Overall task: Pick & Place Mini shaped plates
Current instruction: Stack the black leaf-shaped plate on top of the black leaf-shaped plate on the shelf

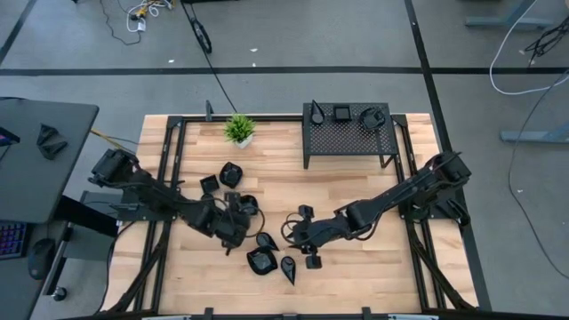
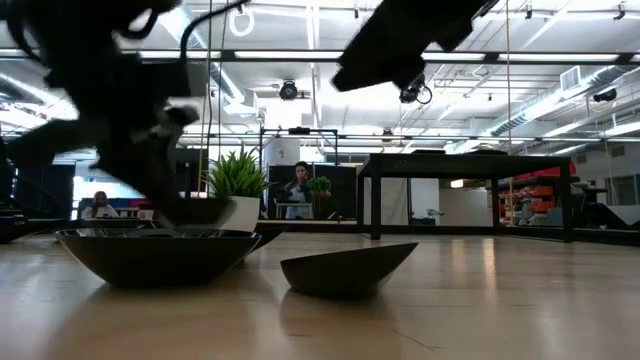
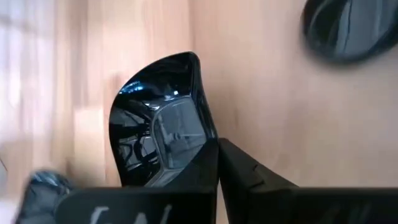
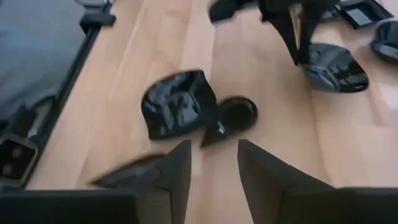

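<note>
Wooden tabletop point(image 1: 356, 276) carries a scatter of mini shaped plates near its middle, with a black perforated rack point(image 1: 348, 135) and a small potted plant point(image 1: 239, 130) along the far edge. Three plates already rest on the rack.

Left gripper point(image 1: 233, 233): jaws together, pinched on the rim of a glossy squarish plate point(image 3: 163, 134). In the left wrist view the fingers point(image 3: 202, 168) meet on the plate's edge. The plate extends straight ahead of the fingertips, with a corner farthest from them. Whether the plate is clear of the wood cannot be told.

Right gripper point(image 4: 214, 162): jaws apart, nothing between them. It hovers over the wood with a squarish plate point(image 4: 177, 102) and a small teardrop plate point(image 4: 239, 114) just ahead of the fingertips, touching or nearly touching each other.

Judgement: the left arm has the plate in hand, but the jaws will soon open again. The rack lies well beyond and to the right-arm side of the left jaws. The right arm stands nearer the rack but holds nothing.
</note>
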Available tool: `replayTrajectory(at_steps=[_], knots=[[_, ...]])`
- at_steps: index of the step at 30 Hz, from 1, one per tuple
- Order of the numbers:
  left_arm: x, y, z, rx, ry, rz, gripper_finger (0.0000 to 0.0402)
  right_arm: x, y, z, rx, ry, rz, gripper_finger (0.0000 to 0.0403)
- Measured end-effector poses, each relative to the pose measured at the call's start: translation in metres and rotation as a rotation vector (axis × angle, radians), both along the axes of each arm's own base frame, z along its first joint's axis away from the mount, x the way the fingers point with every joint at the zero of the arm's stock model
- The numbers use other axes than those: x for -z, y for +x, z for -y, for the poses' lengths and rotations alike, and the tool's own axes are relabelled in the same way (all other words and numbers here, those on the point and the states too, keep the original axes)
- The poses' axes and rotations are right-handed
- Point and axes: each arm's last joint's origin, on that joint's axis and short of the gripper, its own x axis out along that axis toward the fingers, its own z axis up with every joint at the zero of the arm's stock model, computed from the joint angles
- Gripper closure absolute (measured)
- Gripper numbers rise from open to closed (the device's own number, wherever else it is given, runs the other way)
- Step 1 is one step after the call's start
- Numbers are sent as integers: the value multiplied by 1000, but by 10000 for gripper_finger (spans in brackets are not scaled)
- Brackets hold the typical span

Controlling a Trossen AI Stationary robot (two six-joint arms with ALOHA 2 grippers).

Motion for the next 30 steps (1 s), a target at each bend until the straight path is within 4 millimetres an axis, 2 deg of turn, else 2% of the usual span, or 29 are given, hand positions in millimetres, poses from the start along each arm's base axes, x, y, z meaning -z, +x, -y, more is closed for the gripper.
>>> replayTrajectory(at_steps=[8, 14, 18, 22, 25, 30], knots=[[-66, 35, 28, 240, 4, 115, 395, -40, -19, 5, -132, -124, 106, 271], [-103, 49, 38, 369, -35, 190, 398, -48, -14, 2, -283, -246, 232, 270], [-111, 51, 39, 404, -31, 203, 394, -38, -9, 2, -350, -365, 231, 270], [-110, 51, 40, 436, -28, 191, 391, -35, -5, 7, -301, -484, 224, 270], [-110, 52, 39, 435, -27, 190, 395, -34, -4, 10, -286, -511, 218, 270], [-111, 53, 40, 441, -24, 212, 390, -33, -4, 11, -357, -489, 207, 270]])
